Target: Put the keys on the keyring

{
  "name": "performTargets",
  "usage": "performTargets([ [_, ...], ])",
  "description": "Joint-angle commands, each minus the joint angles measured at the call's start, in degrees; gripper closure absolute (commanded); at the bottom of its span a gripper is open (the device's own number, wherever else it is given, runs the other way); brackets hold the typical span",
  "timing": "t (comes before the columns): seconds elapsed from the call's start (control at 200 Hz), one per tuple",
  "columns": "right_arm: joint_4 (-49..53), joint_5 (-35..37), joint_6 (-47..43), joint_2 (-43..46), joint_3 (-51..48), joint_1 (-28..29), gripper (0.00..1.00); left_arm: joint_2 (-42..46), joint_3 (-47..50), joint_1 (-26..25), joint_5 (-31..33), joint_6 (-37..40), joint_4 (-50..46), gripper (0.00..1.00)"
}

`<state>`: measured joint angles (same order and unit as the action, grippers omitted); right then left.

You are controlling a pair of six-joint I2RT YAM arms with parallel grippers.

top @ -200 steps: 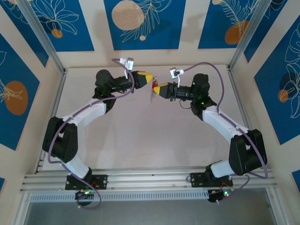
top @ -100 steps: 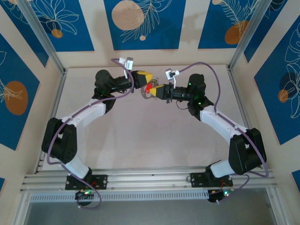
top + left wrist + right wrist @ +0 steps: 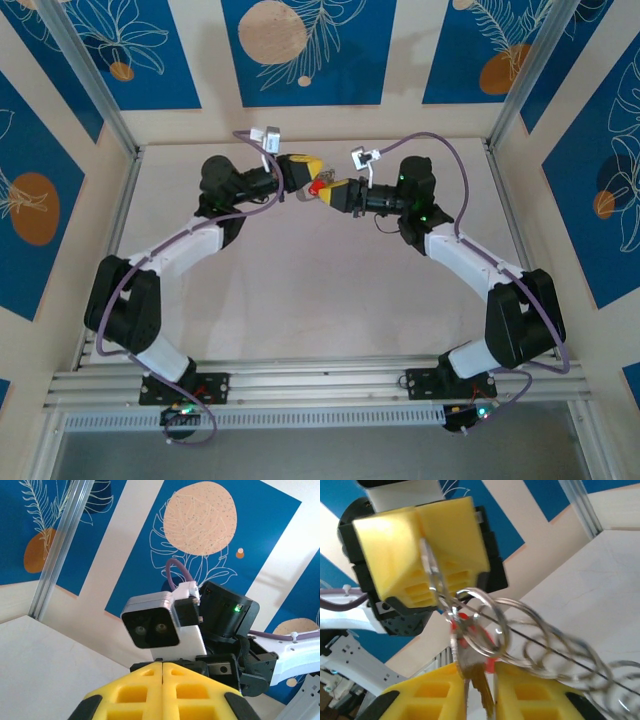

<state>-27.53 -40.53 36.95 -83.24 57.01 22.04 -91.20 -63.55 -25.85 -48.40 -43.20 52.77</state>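
My two arms reach in toward each other over the far part of the table (image 3: pixel 320 300), and my two grippers meet nose to nose. My left gripper (image 3: pixel 425 555) is shut tight. Its two yellow fingers press together, and a thin bit of the ring (image 3: pixel 502 622) is pinched in the seam between them. From my left wrist I see those fingers closed flat together. Just past them, the camera (image 3: pixel 152 625) on my right wrist looks back at me.

The ring reaches from my left gripper across to my right gripper (image 3: pixel 480 692). Its silver wire curls around just beyond my right fingers. A row of small loops (image 3: pixel 565 652) trails off from it to one side. They are blurry, so I cannot count them.

The key (image 3: pixel 472 672) is right at my right gripper. Its red head sits up against the ring wire, and its blade points into the gap between my right fingers. Those fingers stand a little apart with the blade between them — I cannot tell if they squeeze it or just sit beside it. I also cannot tell if the key is on the ring. From above, the red head is a tiny spot between the two yellow tips.
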Motion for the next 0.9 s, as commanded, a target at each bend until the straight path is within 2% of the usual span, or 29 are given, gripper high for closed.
performTargets([
  [0.0,2.01,3.4,-0.46,3.06,-3.58,-1.06,0.68,3.06,1.81,-0.87,4.16,-1.3,6.0,1.0],
  [0.06,2.08,4.84,-0.31,4.93,-5.97,-1.72,0.65,3.75,2.69,-0.91,5.56,-1.72,7.17,1.0],
  [0.19,0.65,8.75,1.49,10.15,-10.93,-3.22,0.63,5.27,4.23,-1.21,8.8,-1.88,8.64,1.0],
  [0.285,-1.15,14.09,3.46,14.05,-12.97,-3.34,0.6,6.11,5.41,-1.82,10.82,-2.06,10.16,1.0],
  [0.5,-6.31,21.38,5.99,16.23,-10.43,-3.32,0.57,6.83,7.46,-3.37,15.45,-2.41,12.67,1.0],
  [0.695,-15.24,19.19,9.1,12.42,-6.68,-3.28,0.49,5.56,8.0,-4.41,17.41,-3.62,14.66,1.0],
  [0.895,-25.95,13.68,14.93,5.24,-3.25,-2.8,0.47,4.8,8.0,-5.0,18.54,-3.86,15.37,1.0],
])
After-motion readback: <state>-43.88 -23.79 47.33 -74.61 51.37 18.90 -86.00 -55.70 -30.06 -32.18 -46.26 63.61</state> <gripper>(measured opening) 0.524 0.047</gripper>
